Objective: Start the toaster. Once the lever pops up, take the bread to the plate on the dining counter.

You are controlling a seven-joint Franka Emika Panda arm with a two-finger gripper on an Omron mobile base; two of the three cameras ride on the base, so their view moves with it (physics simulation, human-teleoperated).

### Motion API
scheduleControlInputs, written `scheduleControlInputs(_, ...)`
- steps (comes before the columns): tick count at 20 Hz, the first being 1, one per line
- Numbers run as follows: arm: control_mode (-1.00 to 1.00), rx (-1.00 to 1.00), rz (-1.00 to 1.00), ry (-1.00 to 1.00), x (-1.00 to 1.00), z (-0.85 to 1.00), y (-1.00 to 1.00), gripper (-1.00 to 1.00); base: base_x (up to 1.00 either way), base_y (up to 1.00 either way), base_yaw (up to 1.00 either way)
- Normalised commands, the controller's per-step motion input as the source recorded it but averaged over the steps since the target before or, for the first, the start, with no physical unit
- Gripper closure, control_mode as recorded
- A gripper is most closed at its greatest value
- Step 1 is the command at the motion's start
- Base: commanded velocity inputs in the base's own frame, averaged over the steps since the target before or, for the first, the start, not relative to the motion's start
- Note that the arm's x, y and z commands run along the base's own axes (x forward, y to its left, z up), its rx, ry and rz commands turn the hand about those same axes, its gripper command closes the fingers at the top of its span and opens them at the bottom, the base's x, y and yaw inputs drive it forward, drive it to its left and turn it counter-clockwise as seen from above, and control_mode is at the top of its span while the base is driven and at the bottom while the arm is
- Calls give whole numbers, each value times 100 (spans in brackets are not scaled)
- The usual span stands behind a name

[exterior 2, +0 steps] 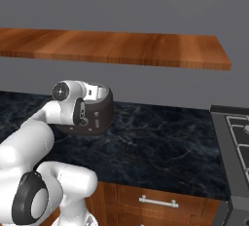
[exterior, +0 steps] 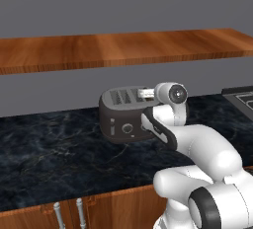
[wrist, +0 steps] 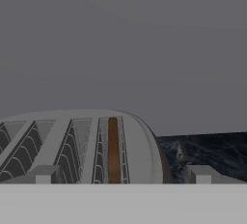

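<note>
The dark grey toaster [exterior: 122,119] stands on the black-topped counter near the wall, and my arm partly covers it in the right base view [exterior 2: 99,115]. My gripper [exterior: 141,93] hovers just over the toaster's right end, pointing toward the wall. In the hand view the gripper [wrist: 123,175] is open, its fingertips [wrist: 46,175] set wide apart above the slotted top of the toaster [wrist: 140,146]. The bread [wrist: 113,150], a thin brown slice, sits on edge down in the rightmost slot. Nothing is between the fingers. The plate and the dining counter are out of view.
A long wooden shelf [exterior: 123,48] hangs on the grey wall above the toaster. A stove [exterior 2: 236,137] adjoins the black marble counter [exterior 2: 160,142] at the right. Cabinet doors with silver handles [exterior: 79,213] run below the counter's front edge.
</note>
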Motion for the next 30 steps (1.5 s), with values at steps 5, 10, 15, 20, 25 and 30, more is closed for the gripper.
scheduleControlInputs(5, -100, 0, 0, 0, 0, 0, 0, -100, 0, 0, 0)
scheduleControlInputs(10, -100, 0, 0, 0, 0, 0, 0, -100, 0, 0, 0)
scheduleControlInputs(15, -100, 0, 0, 0, 0, 0, 0, -100, 0, 0, 0)
scheduleControlInputs(20, -100, 0, 0, 0, 0, 0, 15, -100, 0, 0, 0)
scheduleControlInputs(25, -100, 0, 2, 0, -2, 0, 21, -100, 0, 0, 0)
scheduleControlInputs(30, -100, 0, 1, 0, 0, 0, 3, -100, 0, 0, 0)
